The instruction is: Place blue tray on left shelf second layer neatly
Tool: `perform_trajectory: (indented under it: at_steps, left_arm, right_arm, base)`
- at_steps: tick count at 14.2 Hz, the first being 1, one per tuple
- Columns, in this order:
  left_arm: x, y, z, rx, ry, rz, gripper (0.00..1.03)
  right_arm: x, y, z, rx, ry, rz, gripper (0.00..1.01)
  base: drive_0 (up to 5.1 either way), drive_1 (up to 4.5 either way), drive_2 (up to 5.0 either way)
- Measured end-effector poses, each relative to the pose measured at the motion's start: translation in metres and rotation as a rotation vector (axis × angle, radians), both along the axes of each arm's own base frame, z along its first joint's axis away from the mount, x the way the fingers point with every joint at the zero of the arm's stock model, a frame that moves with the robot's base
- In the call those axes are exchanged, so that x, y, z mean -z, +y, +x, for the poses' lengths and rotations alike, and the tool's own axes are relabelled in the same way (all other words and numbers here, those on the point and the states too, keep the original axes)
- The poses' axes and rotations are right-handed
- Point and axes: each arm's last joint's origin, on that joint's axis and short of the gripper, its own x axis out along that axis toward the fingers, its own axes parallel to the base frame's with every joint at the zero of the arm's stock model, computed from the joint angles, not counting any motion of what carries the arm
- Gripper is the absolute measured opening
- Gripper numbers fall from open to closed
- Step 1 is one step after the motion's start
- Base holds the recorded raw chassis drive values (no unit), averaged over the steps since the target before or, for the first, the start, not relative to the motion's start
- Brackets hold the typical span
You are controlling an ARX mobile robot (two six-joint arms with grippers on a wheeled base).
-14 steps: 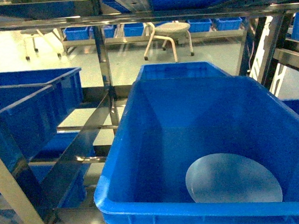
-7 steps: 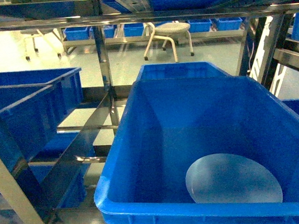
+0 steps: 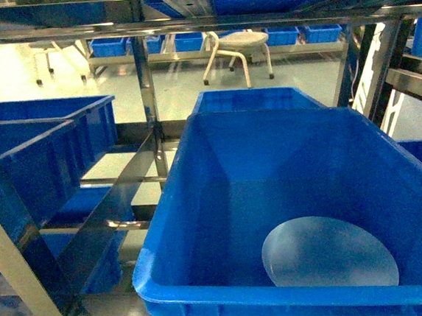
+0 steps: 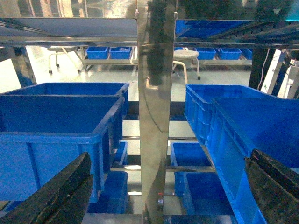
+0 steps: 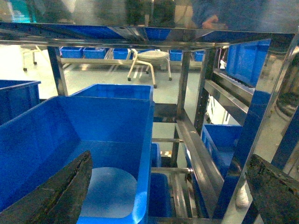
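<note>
The blue tray [image 3: 329, 253], a pale round dish, lies flat on the floor of a large deep-blue crate [image 3: 196, 152], near its front right. The right wrist view shows the blue tray [image 5: 112, 191] low at the left, just right of that gripper's left finger. My right gripper [image 5: 170, 158] is open and holds nothing. My left gripper [image 4: 169, 158] is open too, with a steel upright [image 4: 155, 116] straight ahead between its fingers. The left shelf second layer [image 3: 117, 182] lies to the left, bearing blue crates [image 3: 47, 143]. Neither gripper shows in the head view.
A second blue crate [image 3: 254, 99] stands behind the large one. Steel uprights [image 3: 144, 82] and crossbars separate the shelves. More blue crates [image 4: 196, 186] sit on lower tiers. A white stool [image 3: 240, 48] stands on the floor beyond. A further steel rack [image 5: 243, 140] rises on the right.
</note>
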Motion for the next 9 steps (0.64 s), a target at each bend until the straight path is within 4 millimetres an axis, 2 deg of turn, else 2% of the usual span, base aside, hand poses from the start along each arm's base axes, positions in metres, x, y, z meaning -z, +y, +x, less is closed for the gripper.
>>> perform_trajectory:
  at_steps: [9]
  left_arm:
    - [0.0, 0.0, 0.0, 0.0, 0.0, 0.0, 0.98]
  right_arm:
    - [0.0, 0.0, 0.0, 0.0, 0.0, 0.0, 0.98]
  base:
    - [0.0, 0.0, 0.0]
